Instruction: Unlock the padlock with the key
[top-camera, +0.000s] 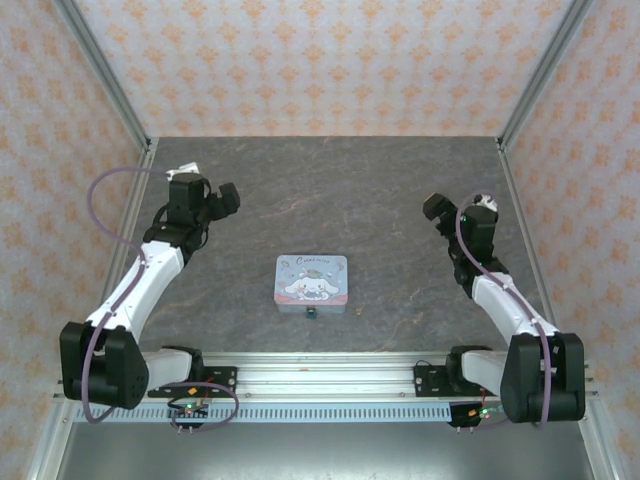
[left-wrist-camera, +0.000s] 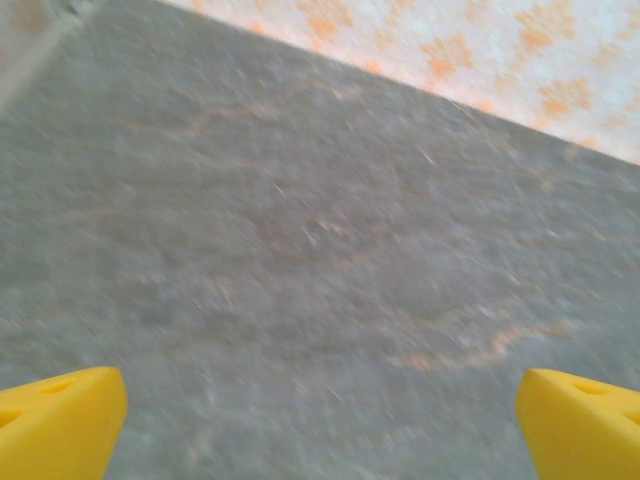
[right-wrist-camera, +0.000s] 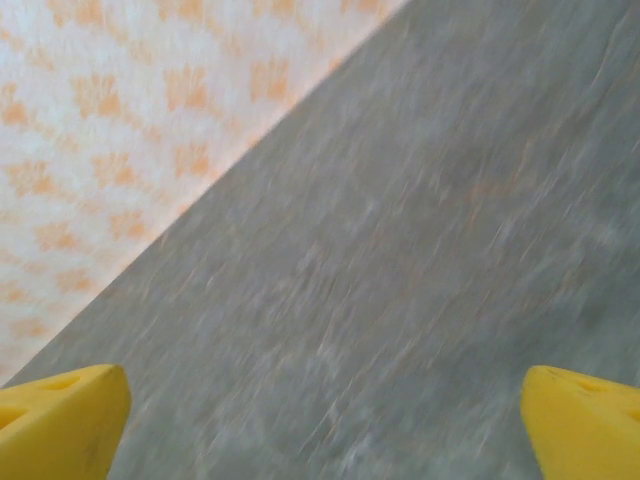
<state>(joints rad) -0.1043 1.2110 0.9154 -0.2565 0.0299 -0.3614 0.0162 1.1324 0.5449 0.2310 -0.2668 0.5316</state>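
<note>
Pastel-blue tin (top-camera: 312, 279) closed; padlock (top-camera: 311, 314) seemingly touching front edge.

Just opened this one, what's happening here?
Nothing is being handled yet. Both arms are off to the sides, left hand and right hand open and empty. The padlock lies just in front of a blue tin, untouched. The key is too small to make out.

My left gripper (top-camera: 212, 198) hangs at ten o'clock from the blue tin (top-camera: 311, 279), and my right gripper (top-camera: 447, 212) at two o'clock, both well apart from it. The tiny teal padlock (top-camera: 312, 313) sits just at the tin's six o'clock edge.
</note>
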